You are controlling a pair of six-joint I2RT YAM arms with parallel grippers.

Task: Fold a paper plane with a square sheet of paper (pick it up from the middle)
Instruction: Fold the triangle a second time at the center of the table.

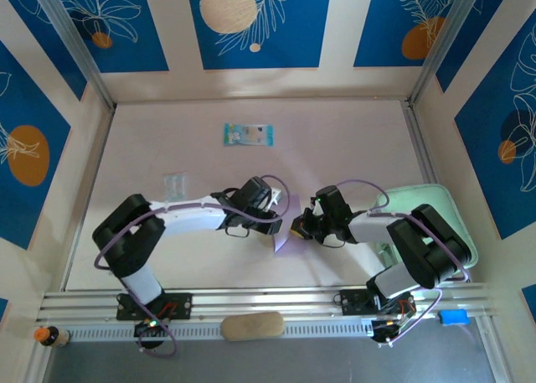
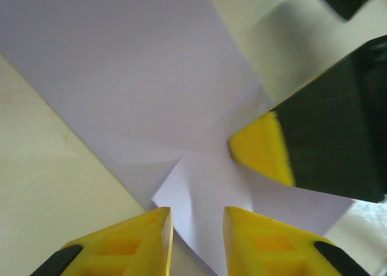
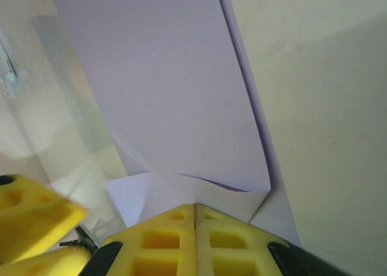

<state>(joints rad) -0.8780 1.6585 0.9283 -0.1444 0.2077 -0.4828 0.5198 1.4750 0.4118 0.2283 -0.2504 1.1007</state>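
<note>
The partly folded lilac sheet [image 3: 169,95] is pressed down by the closed fingers of the right gripper [image 3: 195,206]. The left gripper [image 2: 196,212] is seen with its fingers parted (a clear gap shows), and a corner of the sheet lies unclamped just ahead of them. A blue-green packet [image 1: 248,134] is seen well beyond both grippers.

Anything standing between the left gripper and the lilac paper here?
Nothing visible does. The left gripper, jaws apart, sits right at a folded corner of the lilac paper; the right gripper, shut and pressing on the same paper, is beside it, not between.
</note>
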